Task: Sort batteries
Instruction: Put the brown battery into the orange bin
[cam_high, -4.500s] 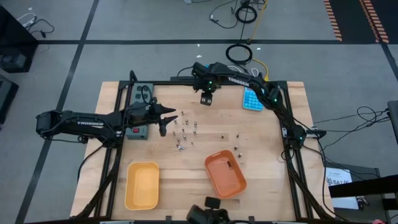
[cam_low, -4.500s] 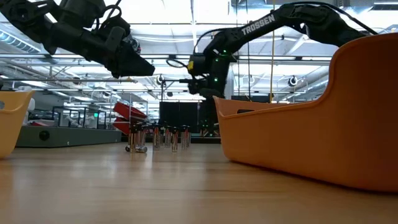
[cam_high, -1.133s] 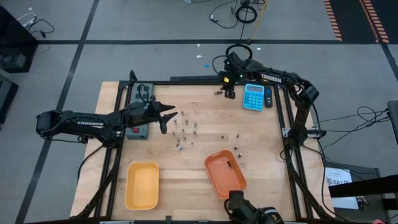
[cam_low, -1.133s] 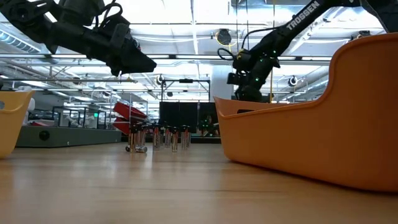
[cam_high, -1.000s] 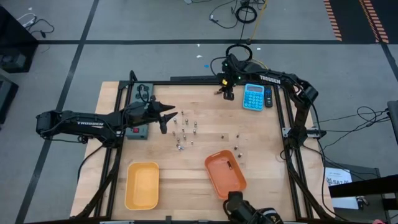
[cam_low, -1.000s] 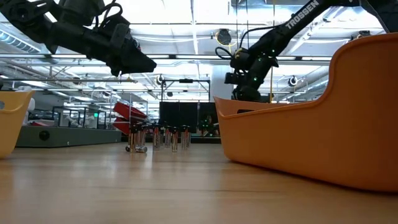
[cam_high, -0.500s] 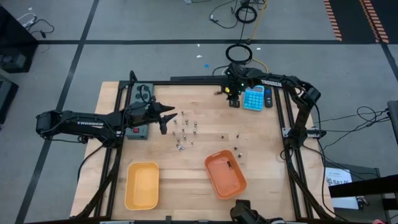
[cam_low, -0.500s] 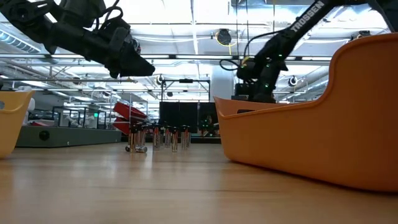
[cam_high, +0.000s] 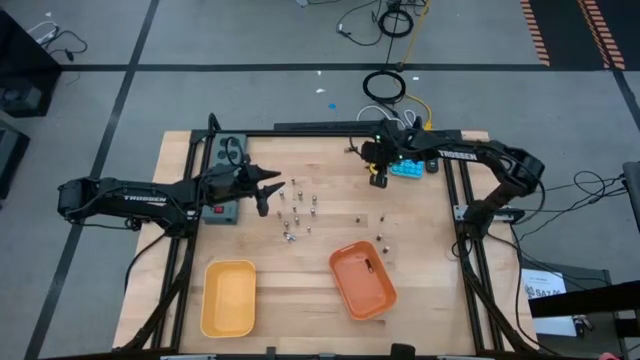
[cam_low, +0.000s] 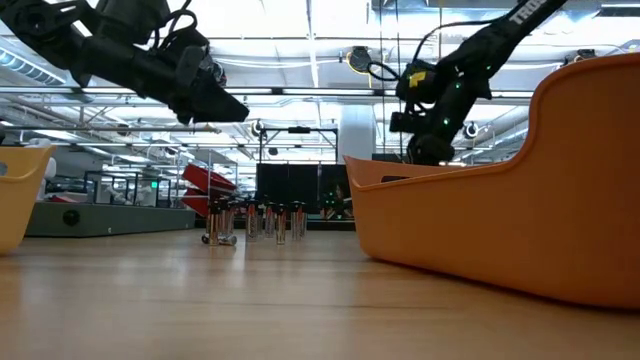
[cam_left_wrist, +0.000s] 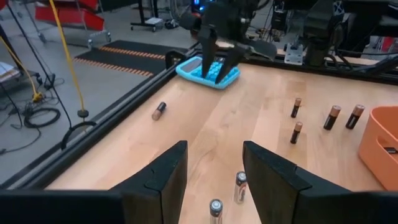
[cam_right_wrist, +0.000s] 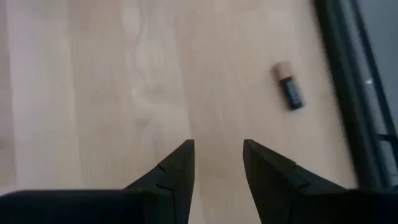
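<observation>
Pale wood table (cam_high: 430, 250): small cylindrical batteries (cam_high: 295, 212), smooth orange tray (cam_high: 363, 280)

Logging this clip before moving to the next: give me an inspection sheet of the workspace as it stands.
Surface: wooden table.
Job's things: batteries mostly standing mid-table; one battery lying near the far edge; yellow tray; orange tray holding something dark.
Clutter: blue calculator, grey power strip.
Grippers: left claw open, empty, beside the cluster; right claw open, empty, beside the calculator.
Cables: black coil on the floor.
Surroundings: workshop; nobody seen.
</observation>
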